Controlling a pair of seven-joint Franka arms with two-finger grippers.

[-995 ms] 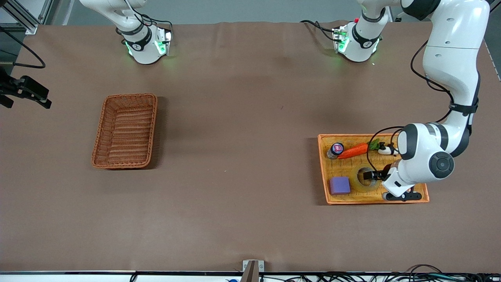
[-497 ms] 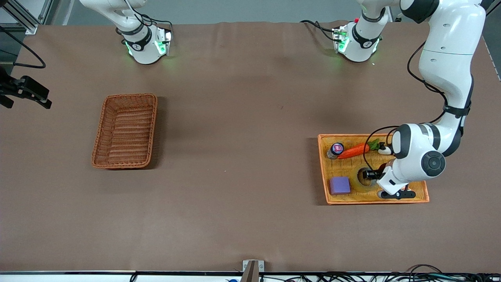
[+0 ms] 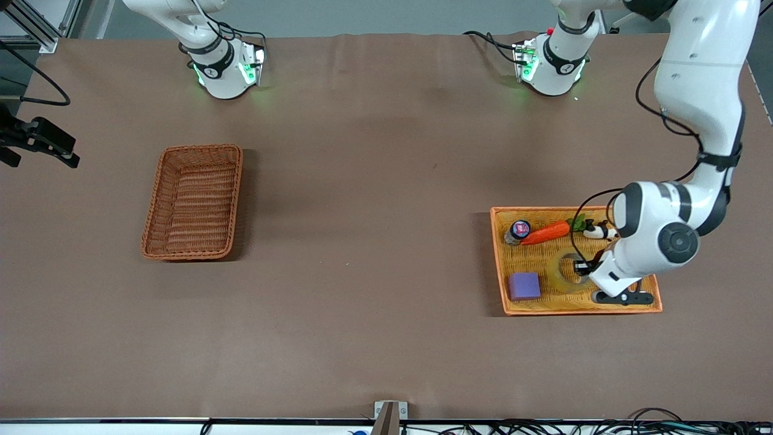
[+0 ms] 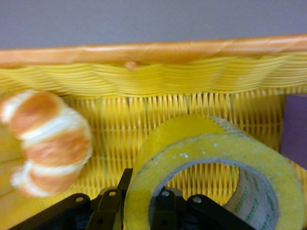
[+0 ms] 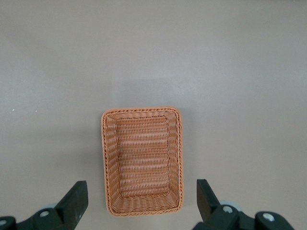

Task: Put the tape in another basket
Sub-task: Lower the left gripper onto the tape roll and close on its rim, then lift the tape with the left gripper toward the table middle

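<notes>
left arm: bent down into the yellow tray (image 3: 501,266) at its end of the table | left gripper (image 4: 139,203): clamped on the tape (image 3: 563,275) wall, one finger inside the hole | tape: translucent yellowish ring, tilted, in tray beside purple cube (image 3: 524,286) | right gripper (image 5: 142,201): waits, spread wide, high over the basket (image 3: 193,202)
</notes>
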